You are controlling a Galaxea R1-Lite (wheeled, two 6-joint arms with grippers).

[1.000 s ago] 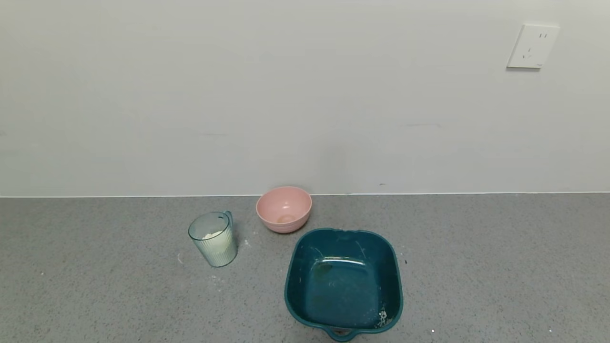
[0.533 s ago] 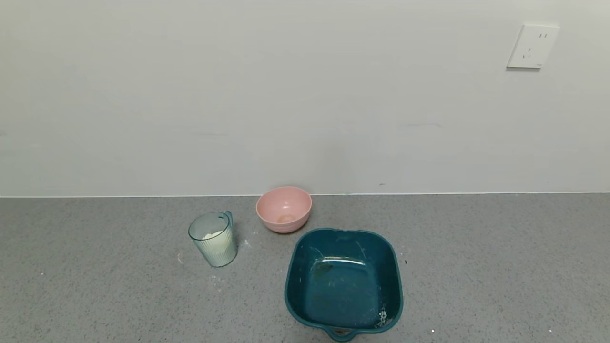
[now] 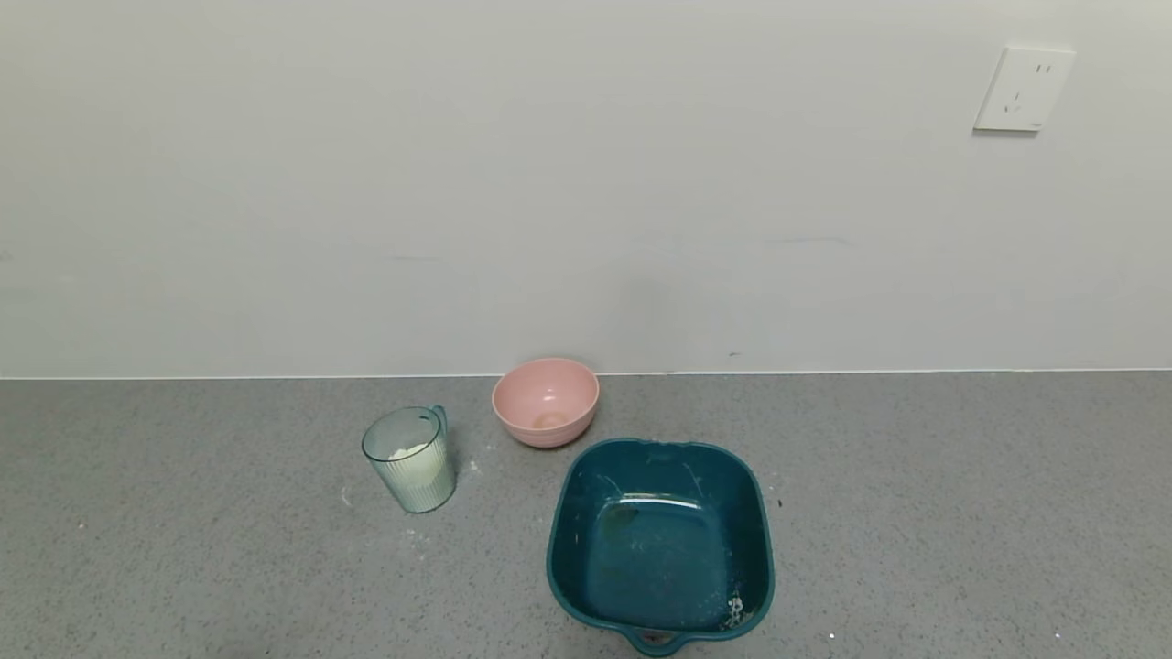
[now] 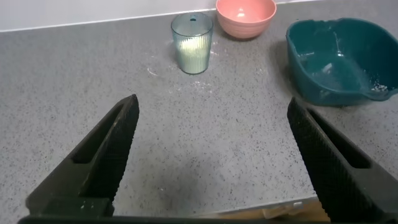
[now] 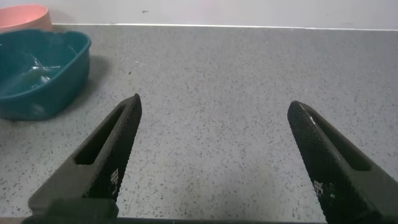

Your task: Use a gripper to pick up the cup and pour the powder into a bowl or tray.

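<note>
**Both claws spread wide and empty; powder cup stands far ahead of the left one**

The grey speckled stone-look countertop (image 3: pixel 916 513) runs to a plain pale wall (image 3: pixel 586 183), which carries a white socket plate (image 3: pixel 1023 89) far to the right.

The large dark teal rounded-square plastic tub (image 3: pixel 568 531) sits nearest the robot, slightly right of centre, its small handle tab on the near edge. Its inside is scuffed, with a few white flecks in the near right corner.

The round pink bowl (image 3: pixel 546 401) stands just beyond the tub's far left corner, close to the wall, apart from the tub.

The small translucent pale green-blue ribbed plastic cup (image 3: pixel 410 459) stands upright left of the pink bowl and far-left of the tub, touching neither. The off-white powder (image 3: pixel 408 455) fills its lower part. Faint white dust specks the counter around it.

The left gripper (image 4: pixel 211 155) hangs well above bare counter with its fingers wide apart, holding nothing; the cup (image 4: pixel 191 42) is well beyond it, far ahead and roughly centred between the fingers.

The right gripper (image 5: pixel 214 155) is likewise spread and empty, over bare counter to the right of the tub (image 5: pixel 37 71).
</note>
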